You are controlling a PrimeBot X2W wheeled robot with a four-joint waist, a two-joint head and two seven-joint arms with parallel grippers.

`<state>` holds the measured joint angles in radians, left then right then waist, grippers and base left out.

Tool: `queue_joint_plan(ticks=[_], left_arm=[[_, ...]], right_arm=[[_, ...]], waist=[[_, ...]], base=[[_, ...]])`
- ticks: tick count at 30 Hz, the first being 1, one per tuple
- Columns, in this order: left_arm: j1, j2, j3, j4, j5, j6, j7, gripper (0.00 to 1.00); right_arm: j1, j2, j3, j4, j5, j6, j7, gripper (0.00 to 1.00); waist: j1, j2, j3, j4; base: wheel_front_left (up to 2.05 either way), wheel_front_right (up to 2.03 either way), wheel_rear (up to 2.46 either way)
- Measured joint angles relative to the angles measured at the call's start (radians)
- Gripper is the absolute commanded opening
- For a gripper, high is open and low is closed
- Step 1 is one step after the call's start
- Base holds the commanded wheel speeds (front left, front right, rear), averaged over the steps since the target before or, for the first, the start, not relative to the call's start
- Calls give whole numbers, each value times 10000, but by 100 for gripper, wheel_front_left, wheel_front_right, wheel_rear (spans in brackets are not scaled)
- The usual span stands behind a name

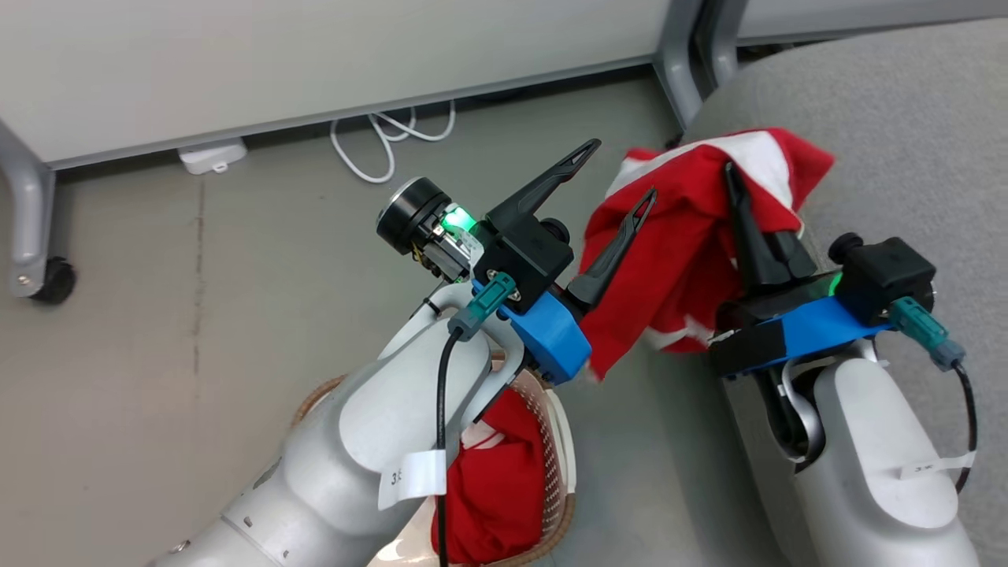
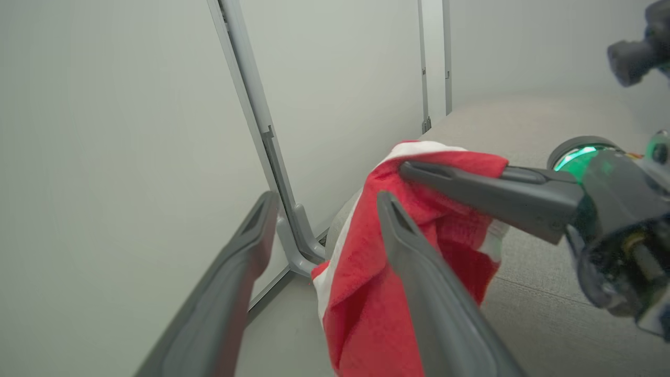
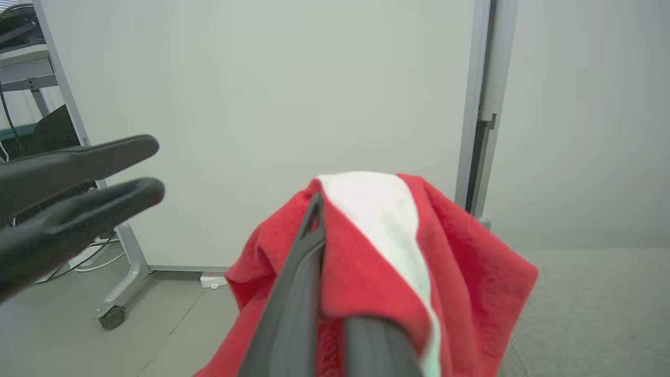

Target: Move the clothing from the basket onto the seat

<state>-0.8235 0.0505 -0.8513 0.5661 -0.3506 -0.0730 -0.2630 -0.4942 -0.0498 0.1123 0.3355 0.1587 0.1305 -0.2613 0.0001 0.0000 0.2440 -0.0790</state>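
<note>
One red garment with white trim (image 1: 677,236) hangs from my right gripper (image 1: 732,177), which is shut on it at the seat's rounded left edge, above the floor. The grey fabric seat (image 1: 906,118) spreads out to the right. My left gripper (image 1: 618,173) stands open just left of the hanging cloth, one finger in front of the cloth and nothing between the fingers. In the left wrist view the garment (image 2: 377,293) hangs beside my open left gripper (image 2: 324,207). The right wrist view shows cloth (image 3: 460,283) draped over my right gripper (image 3: 316,209). A second red garment (image 1: 496,480) lies in the basket (image 1: 555,409), partly hidden under my left arm.
Pale partition panels stand behind on grey legs, one with a castor (image 1: 47,279). A white cable (image 1: 394,138) and a white power strip (image 1: 213,155) lie on the floor by the panels. Another grey leg (image 1: 677,71) stands by the seat's far corner.
</note>
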Motion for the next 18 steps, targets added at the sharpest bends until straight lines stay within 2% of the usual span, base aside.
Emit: queue_joint_plan(ticks=[18], left_arm=[[-79,-6,-660,157,265,-207,2,100]], right_arm=[[270,-8,-1956,-821,-704,2,0,0]], waist=[[0,0,895,-1660]], base=[[0,0,0]])
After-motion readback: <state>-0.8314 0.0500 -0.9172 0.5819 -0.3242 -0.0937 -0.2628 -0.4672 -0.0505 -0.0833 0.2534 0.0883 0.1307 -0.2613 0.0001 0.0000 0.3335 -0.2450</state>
